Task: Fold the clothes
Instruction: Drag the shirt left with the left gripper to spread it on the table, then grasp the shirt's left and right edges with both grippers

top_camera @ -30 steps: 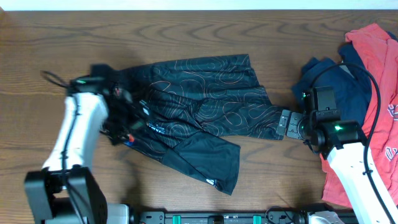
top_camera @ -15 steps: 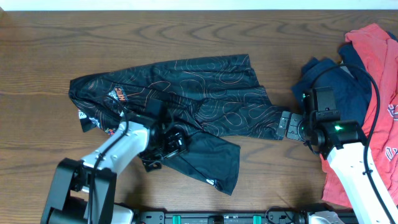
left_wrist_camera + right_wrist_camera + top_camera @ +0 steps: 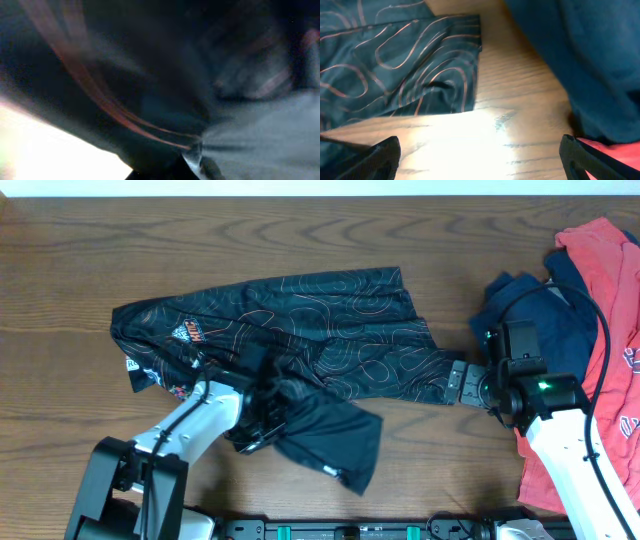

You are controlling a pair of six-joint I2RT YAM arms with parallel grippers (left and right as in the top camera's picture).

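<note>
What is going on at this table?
The left gripper is down in the lower flap of the black jersey spread on the table; whether it grips is unclear. The right gripper hangs open over bare wood beside the jersey's edge. A navy garment and a red garment lie piled at the right.

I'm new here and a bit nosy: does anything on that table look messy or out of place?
Yes. The black jersey lies skewed and rumpled, its lower flap bunched and turned over on itself. At the right, the navy garment and red garment sit in a crumpled heap.
</note>
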